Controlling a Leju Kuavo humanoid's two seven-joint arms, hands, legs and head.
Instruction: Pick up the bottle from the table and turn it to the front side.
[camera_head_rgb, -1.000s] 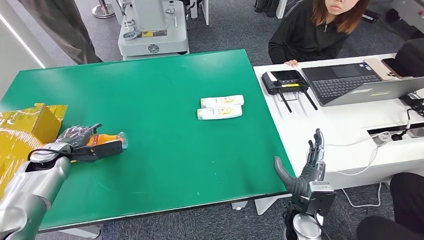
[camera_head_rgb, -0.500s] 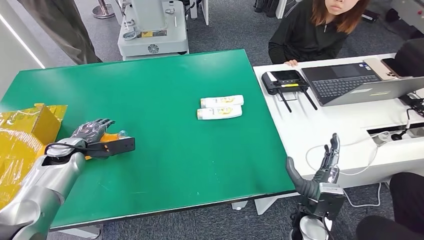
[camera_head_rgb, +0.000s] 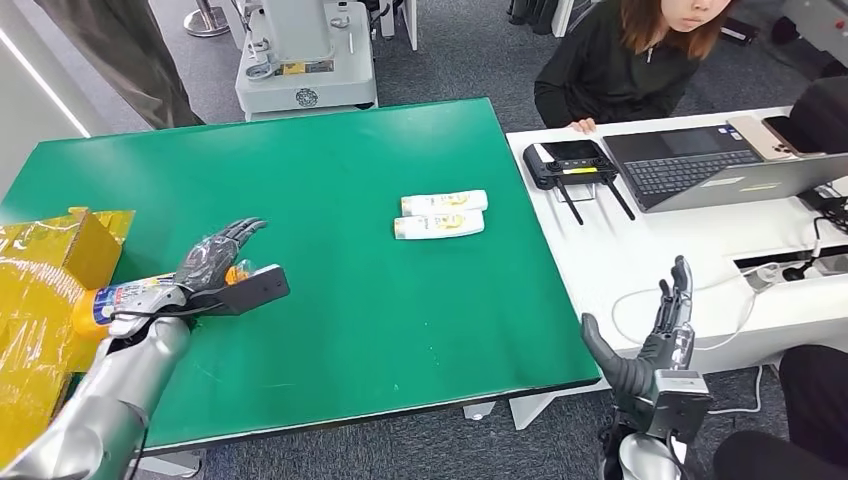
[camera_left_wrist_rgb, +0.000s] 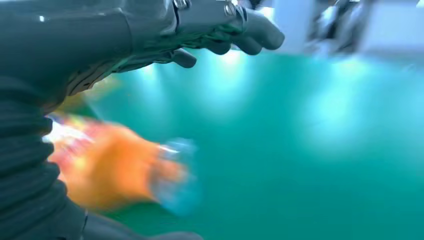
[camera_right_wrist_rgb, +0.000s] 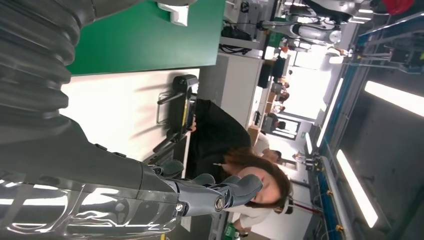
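Note:
An orange bottle (camera_head_rgb: 125, 296) with a white and blue label lies on its side on the green table (camera_head_rgb: 350, 150) near the left edge, its clear cap (camera_head_rgb: 243, 270) pointing right. My left hand (camera_head_rgb: 215, 262) hovers over its cap end with fingers spread straight and the thumb stretched out; nothing is gripped. The left wrist view blurs the orange bottle (camera_left_wrist_rgb: 115, 170) below my extended fingers (camera_left_wrist_rgb: 235, 40). My right hand (camera_head_rgb: 650, 345) is held open and upright off the table's front right corner, empty.
Two white bottles (camera_head_rgb: 443, 203) (camera_head_rgb: 438, 225) lie side by side right of the table's centre. A box wrapped in yellow tape (camera_head_rgb: 45, 290) covers the left edge. A white desk (camera_head_rgb: 660, 250) on the right carries a laptop (camera_head_rgb: 720, 165) and a controller (camera_head_rgb: 570, 160); a person (camera_head_rgb: 620, 70) sits behind it.
My left hand has let go of the orange bottle: its fingers went from wrapped around it to fully spread and shifted right. My right hand has drifted right.

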